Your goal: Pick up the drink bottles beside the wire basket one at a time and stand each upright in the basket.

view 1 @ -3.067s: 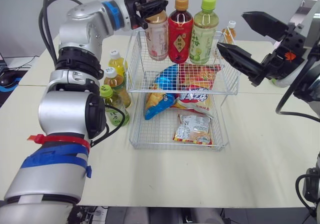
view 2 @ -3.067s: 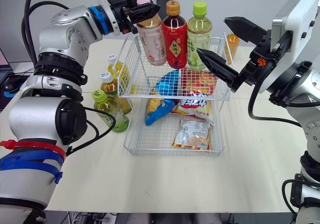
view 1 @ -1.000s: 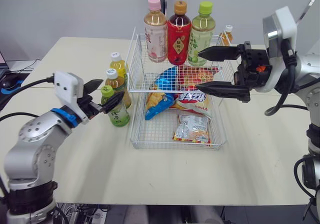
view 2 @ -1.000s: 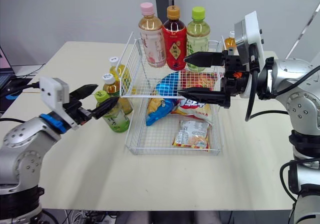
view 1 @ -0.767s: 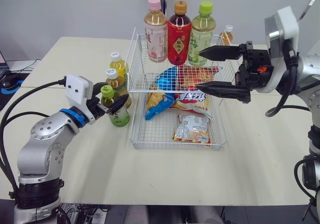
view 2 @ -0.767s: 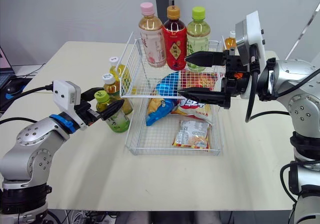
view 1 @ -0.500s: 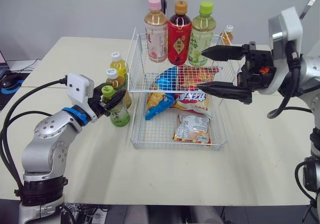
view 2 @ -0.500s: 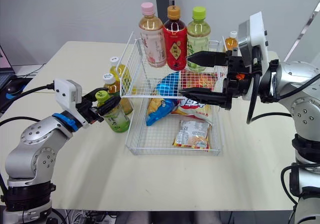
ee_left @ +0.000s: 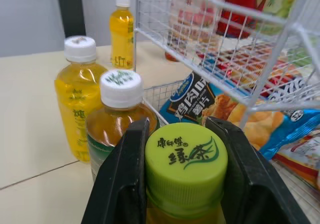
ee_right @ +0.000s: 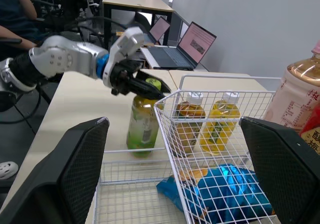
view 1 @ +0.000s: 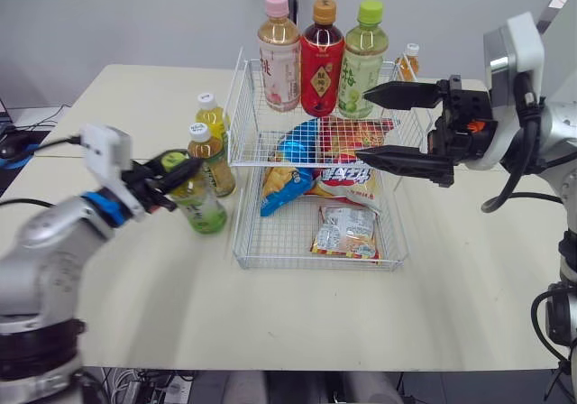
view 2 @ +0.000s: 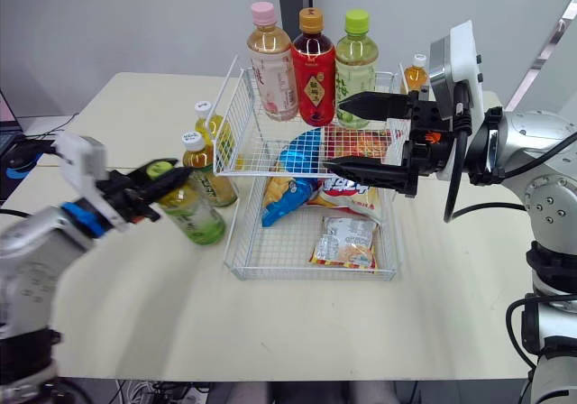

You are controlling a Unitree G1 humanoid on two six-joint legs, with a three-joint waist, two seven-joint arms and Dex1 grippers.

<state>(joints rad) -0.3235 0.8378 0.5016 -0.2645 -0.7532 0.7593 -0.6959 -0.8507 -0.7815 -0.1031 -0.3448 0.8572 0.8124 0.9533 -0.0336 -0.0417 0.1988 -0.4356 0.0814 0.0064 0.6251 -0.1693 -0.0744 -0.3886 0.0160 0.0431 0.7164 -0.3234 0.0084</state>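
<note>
1. The left arm [view 1: 45, 242], at the lower left of the head view, has a smooth silver-grey shell with a bright blue ring [view 1: 106, 207] at the wrist.
2. A white boxy housing [view 1: 104, 145] sits on that wrist, and a thin black cable [view 1: 45, 141] runs from it to the left edge.
3. The left gripper [view 1: 180, 177] has two broad, matte black fingers [ee_left: 122, 184].
4. The right arm [view 1: 554, 124], at the right edge, is rounded silver-grey and carries a white round-cornered box [view 1: 512, 48].
5. The right gripper [view 1: 363, 124] has long, tapered black fingers [ee_right: 75, 169] with mesh-textured inner faces and a small orange mark [view 1: 471, 126] at their base.
6. A black looping cable [view 1: 505, 183] hangs under the right forearm.
</note>
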